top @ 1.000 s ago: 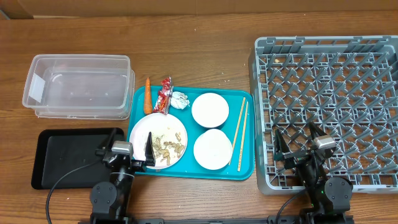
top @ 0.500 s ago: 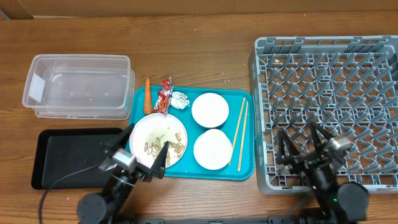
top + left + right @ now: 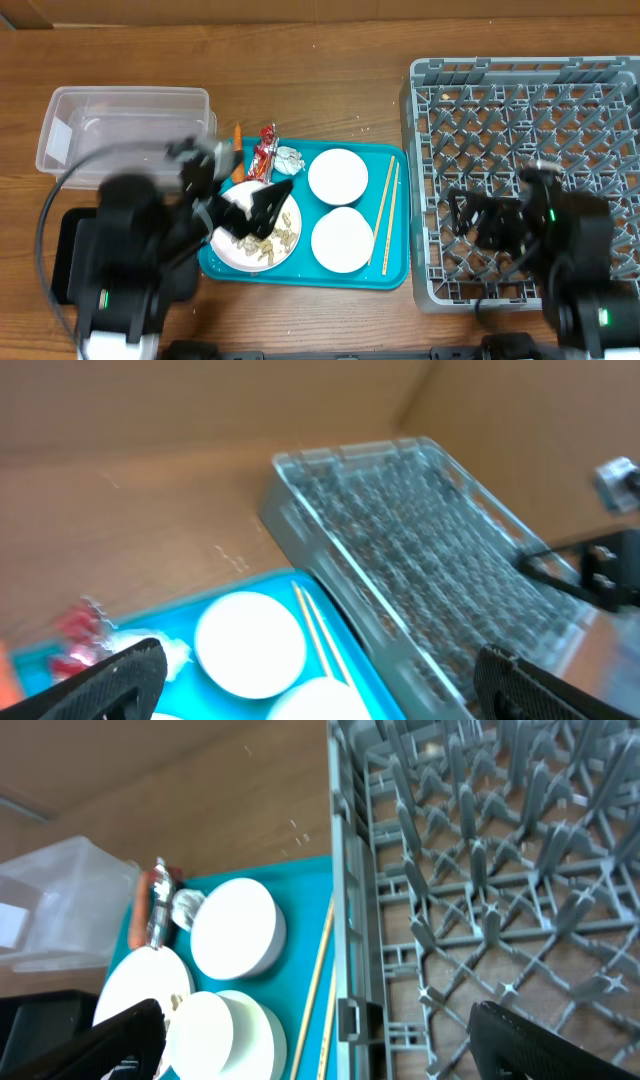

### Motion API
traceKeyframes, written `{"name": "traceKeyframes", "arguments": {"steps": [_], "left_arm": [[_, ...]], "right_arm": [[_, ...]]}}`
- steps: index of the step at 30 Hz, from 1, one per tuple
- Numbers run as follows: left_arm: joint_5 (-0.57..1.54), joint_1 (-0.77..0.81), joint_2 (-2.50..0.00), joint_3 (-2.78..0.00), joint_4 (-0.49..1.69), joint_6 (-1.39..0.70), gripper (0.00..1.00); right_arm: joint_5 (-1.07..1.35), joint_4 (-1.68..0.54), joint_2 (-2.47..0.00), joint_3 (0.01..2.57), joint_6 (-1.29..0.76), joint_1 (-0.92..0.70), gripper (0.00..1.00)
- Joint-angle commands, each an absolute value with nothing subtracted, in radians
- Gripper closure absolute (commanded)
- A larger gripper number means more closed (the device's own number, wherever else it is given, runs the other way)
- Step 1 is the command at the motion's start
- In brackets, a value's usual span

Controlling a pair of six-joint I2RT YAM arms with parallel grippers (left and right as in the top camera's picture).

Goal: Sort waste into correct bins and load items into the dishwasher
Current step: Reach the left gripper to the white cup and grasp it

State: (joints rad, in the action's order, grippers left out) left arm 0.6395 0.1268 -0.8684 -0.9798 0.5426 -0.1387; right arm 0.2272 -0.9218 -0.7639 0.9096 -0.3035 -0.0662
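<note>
Hovering over the wide white plate [image 3: 226, 250], the left gripper [image 3: 245, 207] is spread fully, nothing in it. Right gripper [image 3: 482, 220] is the same: jaws wide, empty, above the near-left part of the large grey pegged plastic dish rack [image 3: 560, 120].

My read is nothing sorted yet. On the teal tray [image 3: 395, 277]:
- small orange carrot [image 3: 237, 131] at its far-left edge
- red crinkled wrapper [image 3: 265, 150]
- crumpled silver paper ball [image 3: 288, 157]
- 2 round white bowls [image 3: 337, 176]
- thin wooden chopsticks [image 3: 383, 210]

Tan peanut-shell scraps [image 3: 272, 240] sit on the plate. Clear plastic tub [image 3: 100, 120] looks empty; flat black tray [image 3: 62, 272] is mostly hidden under the arm.

Risks:
- finger clips the plate rim, shells scatter
- flat chopsticks slip a pinch
- right fingers snag pegs
</note>
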Motion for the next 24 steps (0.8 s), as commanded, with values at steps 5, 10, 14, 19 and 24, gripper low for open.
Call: {"name": "traceKeyframes", "arguments": {"steps": [5,10,14,19,24], "left_arm": [[0.825,0.252,-1.18,-1.165,0.65,-0.208,0.0],[0.937,0.274,-1.299,-1.165,0.651,-0.308,0.0],[0.894,0.341,-1.362,-1.165,0.712,-0.214,0.0],[0.536,0.433,-1.38,-1.165,0.865,-0.208,0.21],[0.245,0.487,-1.38,-1.158,0.932,-0.286,0.46]], "right_arm": [[0.351,-0.955,-0.96,1.017,-0.308,-0.066,0.0],[0.321,-0.969,-0.973,1.017,-0.308,-0.066,0.0],[0.3,-0.97,-0.971,1.017,-0.308,-0.066,0.0],[0.262,-0.999,-0.971,1.017,-0.311,-0.066,0.0],[0.263,-1.001,-0.971,1.017,-0.311,-0.066,0.0]]}}
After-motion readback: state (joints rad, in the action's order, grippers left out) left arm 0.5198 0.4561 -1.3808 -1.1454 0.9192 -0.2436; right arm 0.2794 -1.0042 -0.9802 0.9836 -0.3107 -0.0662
